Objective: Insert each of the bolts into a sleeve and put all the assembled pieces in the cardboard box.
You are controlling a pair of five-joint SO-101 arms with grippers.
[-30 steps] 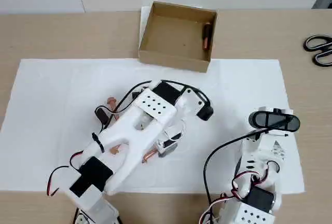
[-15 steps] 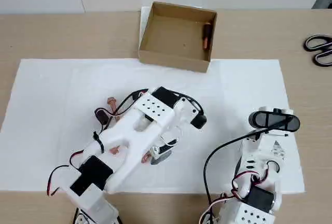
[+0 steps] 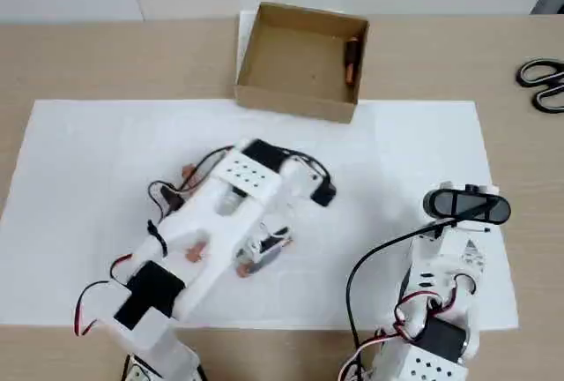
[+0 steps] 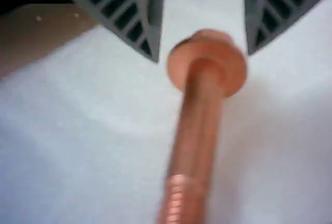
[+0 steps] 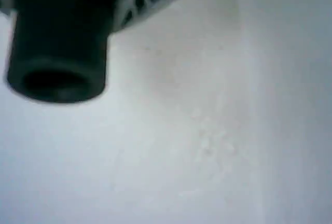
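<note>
Cardboard box (image 3: 291, 101) holds one piece (image 3: 351, 60); left claw (image 4: 202, 50) released, right claw (image 3: 463, 209) grasping sleeve (image 5: 57, 42).

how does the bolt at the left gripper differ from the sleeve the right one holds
The bolt is copper with a flanged head; the sleeve is black and hollow. The bolt lies on the paper within the open left gripper; the sleeve is held clear of it. Both are cylindrical.
</note>
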